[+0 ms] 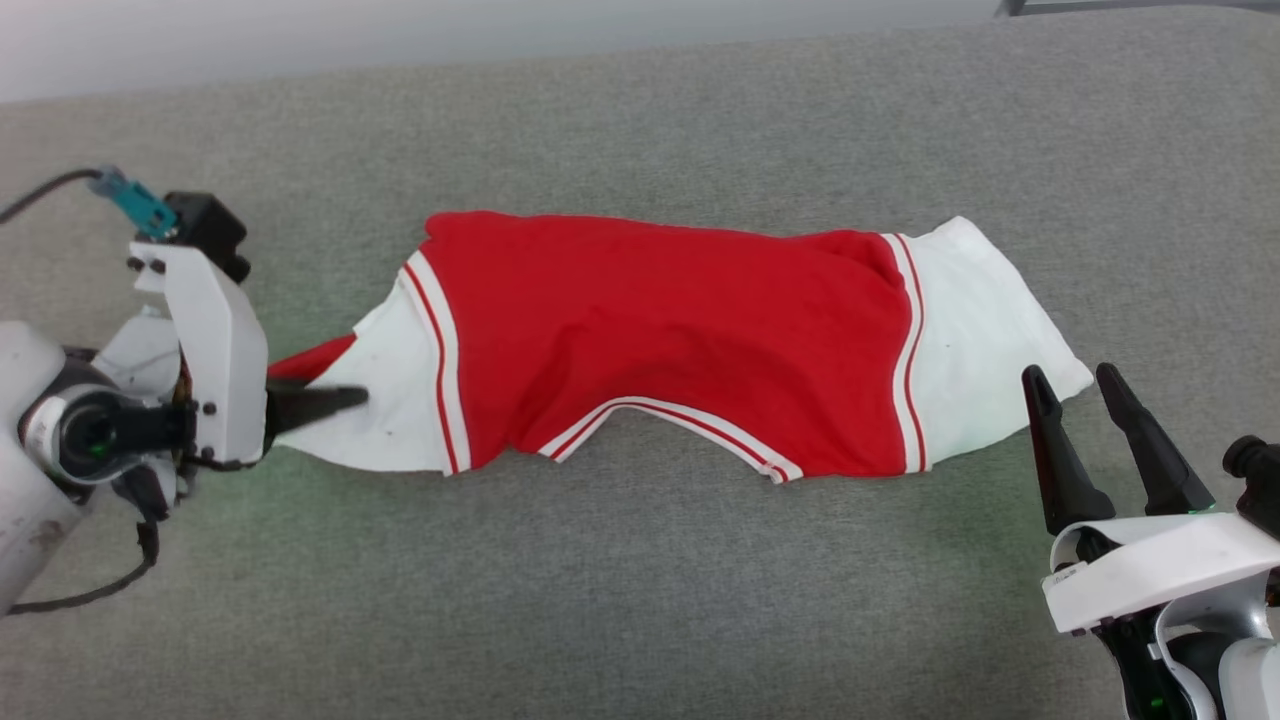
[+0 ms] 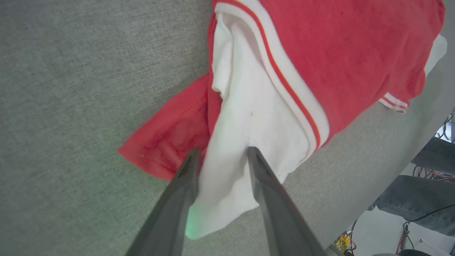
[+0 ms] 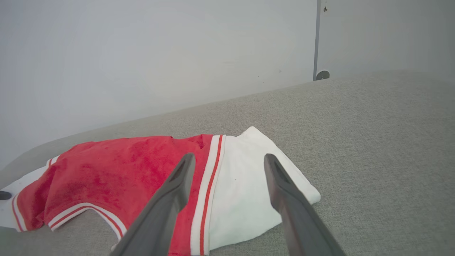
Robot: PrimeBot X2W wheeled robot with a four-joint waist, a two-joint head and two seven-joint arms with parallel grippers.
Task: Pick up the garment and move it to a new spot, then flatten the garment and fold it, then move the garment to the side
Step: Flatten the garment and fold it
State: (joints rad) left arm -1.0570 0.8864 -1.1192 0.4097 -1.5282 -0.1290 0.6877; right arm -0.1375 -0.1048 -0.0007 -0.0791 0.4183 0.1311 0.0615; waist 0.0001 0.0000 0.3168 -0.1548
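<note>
A bright red T-shirt (image 1: 680,340) with white short sleeves and thin white-and-red striped trim is seen lying crosswise on a grey woven fabric surface (image 1: 640,600). It is stretched from the robot's left to its right in a long, narrow, loosely bunched shape. The left-hand white sleeve (image 1: 395,400) is turned toward the robot's left and the right-hand white sleeve (image 1: 985,340) toward its right, while the striped hem trim (image 1: 680,415) is curved along the near edge of the red body. A small red flap of cloth (image 1: 315,358) is exposed just beside the left-hand white sleeve. The left end effector (image 1: 345,398) is turned on its side and set low at that sleeve, its dark tips pointed toward the shirt's middle. In the left wrist view its two fingers (image 2: 177,199) are shown apart at a moderate gap, with white sleeve cloth seen between them and the red flap just beside one of them; whether any cloth is actually pinched cannot be told. The right end effector (image 1: 1070,372) is held spread wide and empty, pointed up the head view, near the front corner of the right-hand white sleeve and apart from it. A pale plain wall (image 3: 142,53) is seen beyond the far edge of the surface in the right wrist view.
</note>
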